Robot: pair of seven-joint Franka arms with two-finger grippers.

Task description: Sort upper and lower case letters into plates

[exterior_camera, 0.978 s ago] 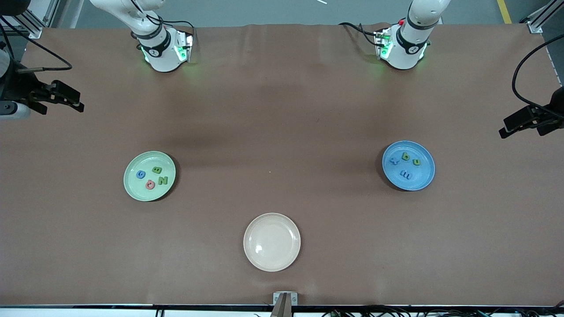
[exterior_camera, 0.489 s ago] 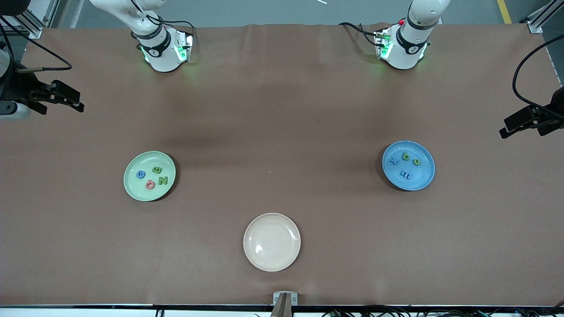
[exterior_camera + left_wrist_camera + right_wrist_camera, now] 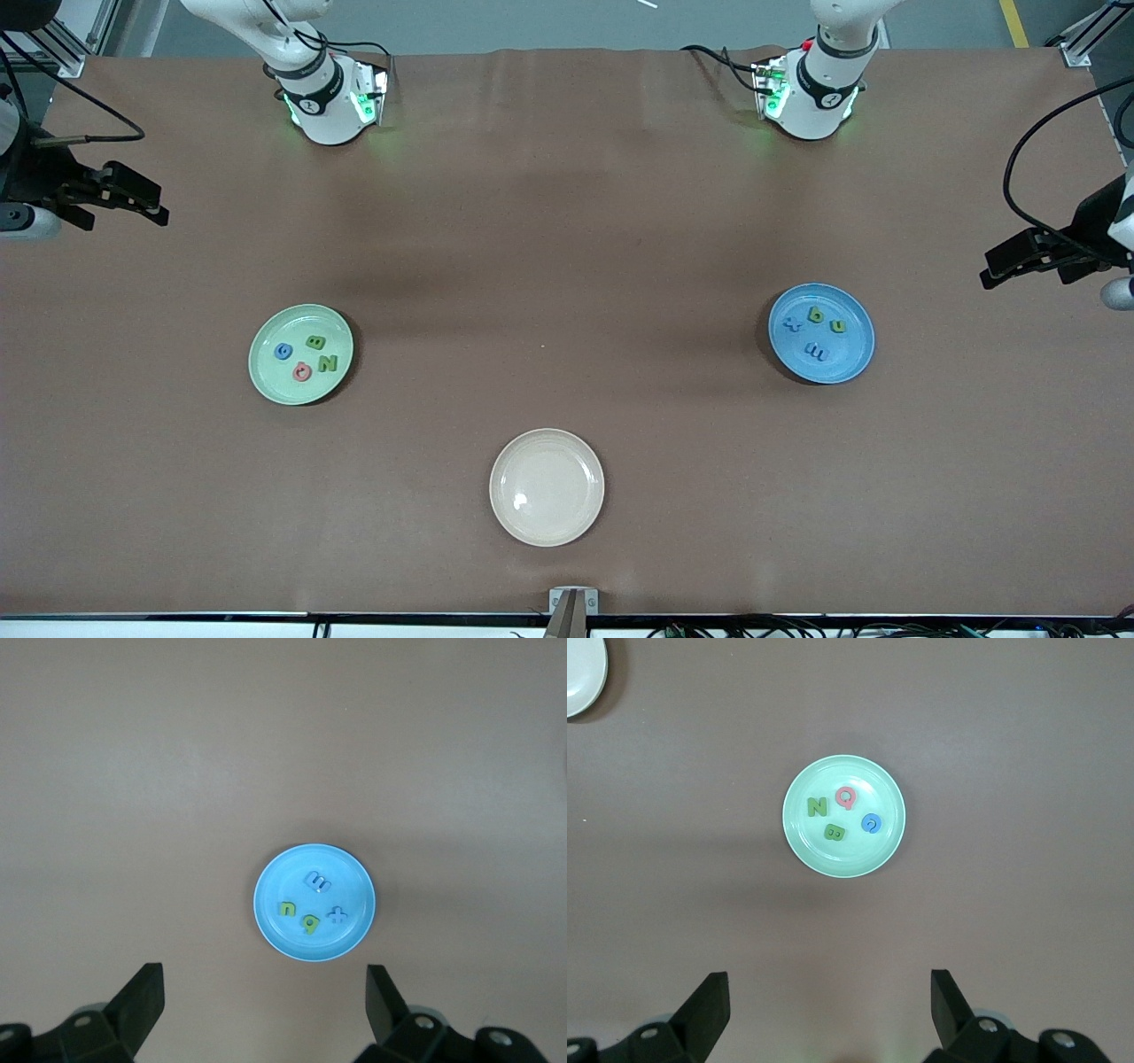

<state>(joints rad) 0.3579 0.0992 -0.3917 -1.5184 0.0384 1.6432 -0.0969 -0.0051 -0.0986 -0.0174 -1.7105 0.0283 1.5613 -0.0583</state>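
Letters fill both task plates. The mint green plate, toward the right arm's end of the counter, holds a green N, a green B, a pink Q and a blue G. The blue plate, toward the left arm's end, holds a green b, a green u, a blue m and a blue t. A cream-beige plate lies bare between them, nearer the front camera. The right gripper hangs high over the counter's edge, fingers spread wide. The left gripper hangs likewise at its end, spread wide.
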